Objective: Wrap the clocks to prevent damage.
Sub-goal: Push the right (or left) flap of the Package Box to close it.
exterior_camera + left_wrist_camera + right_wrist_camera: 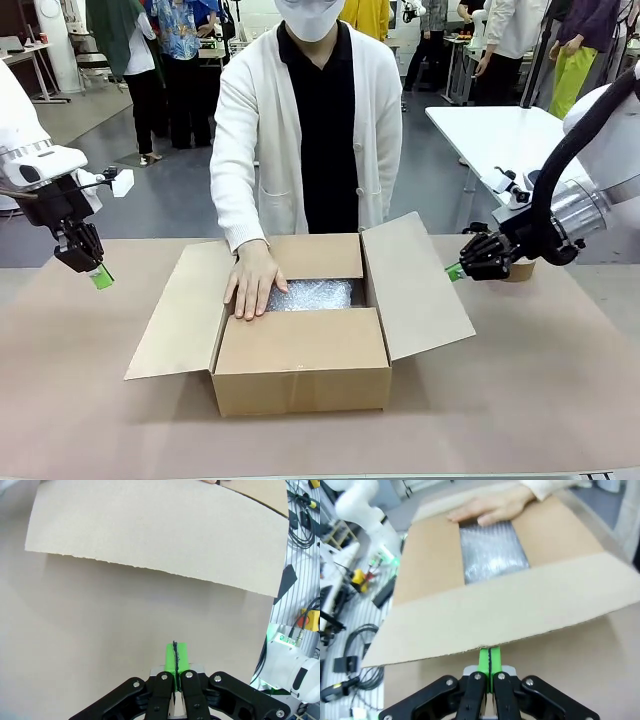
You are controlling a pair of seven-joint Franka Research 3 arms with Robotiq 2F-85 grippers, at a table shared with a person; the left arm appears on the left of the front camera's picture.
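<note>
Left claw (101, 278) and right claw (454, 271) both pressed together, empty, flanking open cardboard box (300, 372) on brown tabletop (540, 390); grey floor (180, 205) and people (160, 50) behind.

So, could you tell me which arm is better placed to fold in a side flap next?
Probably the right: its shut right gripper sits by the right flap edge; the left gripper hangs farther from the left flap.

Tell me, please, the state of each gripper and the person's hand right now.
Left gripper: fingers closed, holding nothing.
Right gripper: fingers closed, holding nothing.
Person's hand: open, flat at the bubble wrap's edge in the box.
</note>
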